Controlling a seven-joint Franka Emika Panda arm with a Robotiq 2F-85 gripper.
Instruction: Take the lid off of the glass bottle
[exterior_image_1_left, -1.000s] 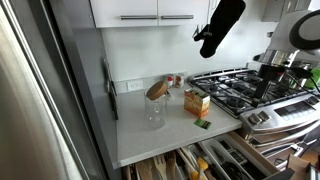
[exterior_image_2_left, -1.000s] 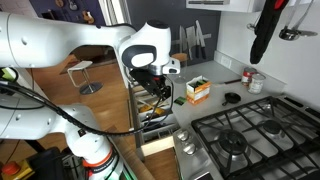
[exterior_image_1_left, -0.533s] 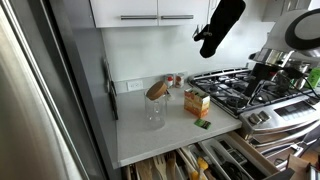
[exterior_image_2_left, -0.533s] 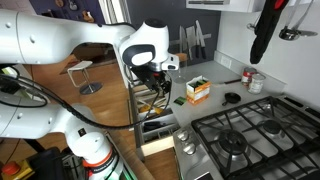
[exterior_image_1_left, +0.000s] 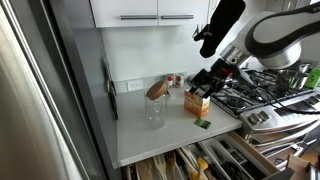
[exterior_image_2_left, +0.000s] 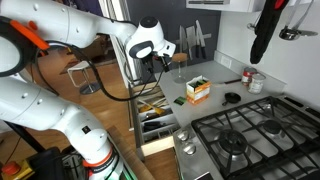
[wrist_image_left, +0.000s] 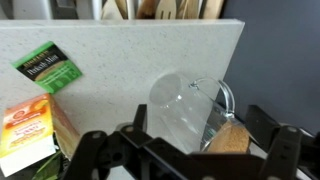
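**Gripper Held Open Over Tabletop as Lid Sits Askew on Glass Bottle**

The gripper (exterior_image_1_left: 204, 87) is pictured in an exterior view, raised in the air above the tabletop (exterior_image_1_left: 150, 142) and close to the orange carton (exterior_image_1_left: 197, 103), toward the edge that meets the stove (exterior_image_1_left: 240, 92). In the wrist view its fingers (wrist_image_left: 93, 150) are spread wide apart, and nothing is clasped between them. The glass bottle (exterior_image_1_left: 155, 112) is stood upright near the middle of the tabletop, closer to the front edge above the opened drawers (exterior_image_1_left: 190, 165) than to the rear edge at the wall. The lid (exterior_image_1_left: 157, 90) is propped at a slant on the bottle's mouth and is not yet taken off. The carton is set near the bottle on the stove side, apart from it. A green packet (exterior_image_1_left: 203, 123) is laid flat by the front edge, just in front of the carton. Small red-topped jars (exterior_image_1_left: 175, 80) are grouped at the rear edge. The bottle is not touched by the gripper.
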